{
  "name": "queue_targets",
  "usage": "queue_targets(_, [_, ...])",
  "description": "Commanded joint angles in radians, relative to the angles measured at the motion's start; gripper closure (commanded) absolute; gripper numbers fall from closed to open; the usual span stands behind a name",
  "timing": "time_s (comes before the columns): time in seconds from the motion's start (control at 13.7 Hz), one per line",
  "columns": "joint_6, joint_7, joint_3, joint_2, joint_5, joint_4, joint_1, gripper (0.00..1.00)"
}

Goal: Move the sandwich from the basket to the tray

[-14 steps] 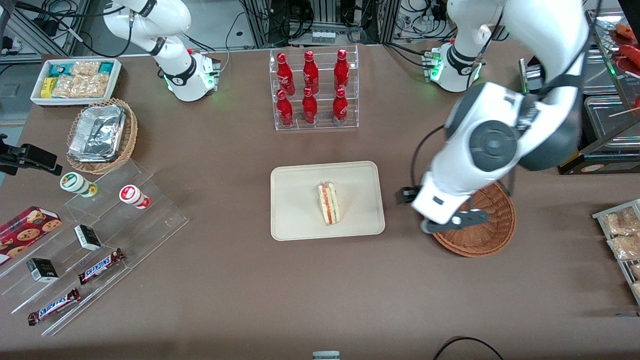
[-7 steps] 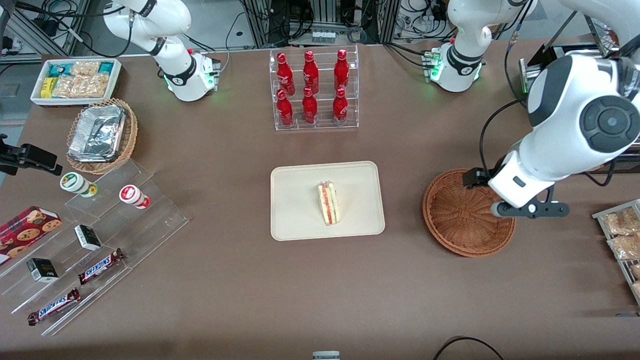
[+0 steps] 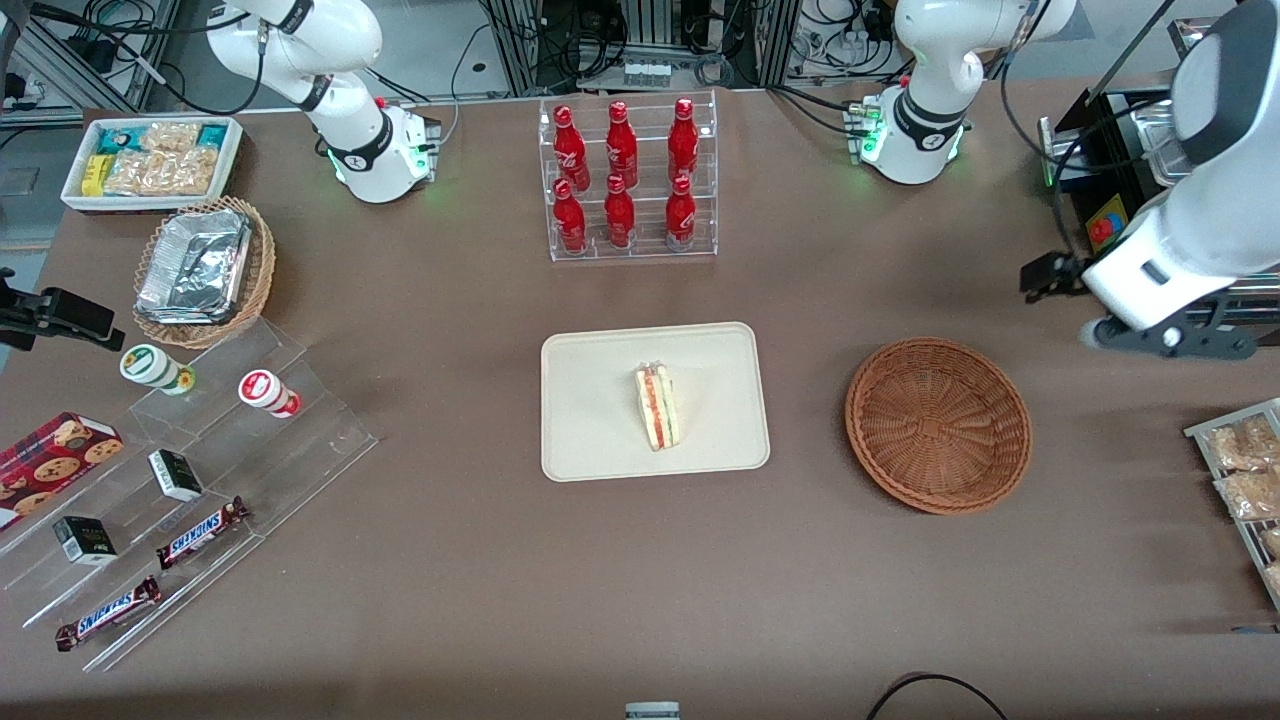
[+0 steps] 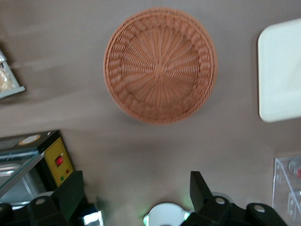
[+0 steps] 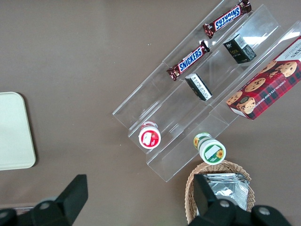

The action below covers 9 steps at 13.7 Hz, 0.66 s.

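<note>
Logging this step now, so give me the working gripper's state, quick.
Left gripper: open, holding nothing, raised above the table toward the working arm's end, clear of the basket. The sandwich lies on the tray.

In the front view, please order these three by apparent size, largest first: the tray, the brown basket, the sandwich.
1. Tray, largest.
2. Basket, a little smaller.
3. Sandwich, by far the smallest, lying on the tray.
The gripper hangs above the table toward the working arm's end, jaws open, empty.
</note>
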Motion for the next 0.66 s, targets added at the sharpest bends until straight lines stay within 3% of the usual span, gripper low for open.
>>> queue_targets(0.0, [-0.049,0.034,0.056,-0.094,-0.012,-0.047,-0.043,0.0])
queue_targets(0.58, [-0.095,0.039,0.154,-0.168,-0.012,-0.041,-0.058,0.0])
